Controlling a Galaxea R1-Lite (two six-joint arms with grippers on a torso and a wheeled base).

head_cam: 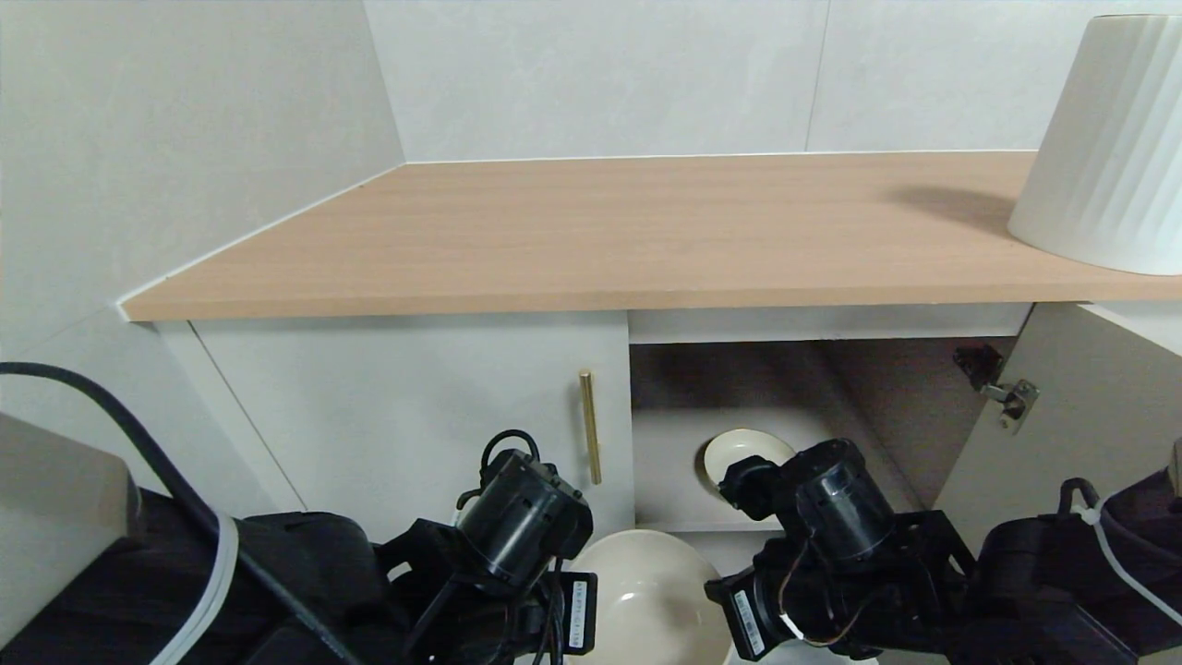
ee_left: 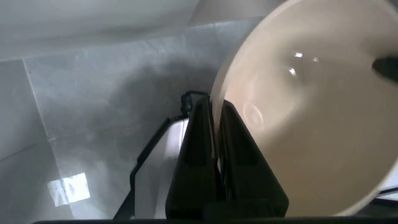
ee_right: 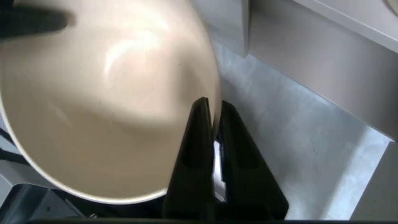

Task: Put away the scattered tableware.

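Cream bowl (head_cam: 646, 600), held two-handed before the open cupboard (head_cam: 813, 388).
Left hand (ee_left: 216, 118) and right hand (ee_right: 214, 115) each clamped on opposite rims; the stowing step, I judge. Next it calls for a level pass inside, beside the small dish (head_cam: 743, 453).

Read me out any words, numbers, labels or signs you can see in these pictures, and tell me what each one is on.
No text here can be read.
left arm sticker: white label with dark print, too small to read.
right arm sticker: white label with dark print, too small to read.
bowl, cabinet door, lampshade: no print visible on any of them.
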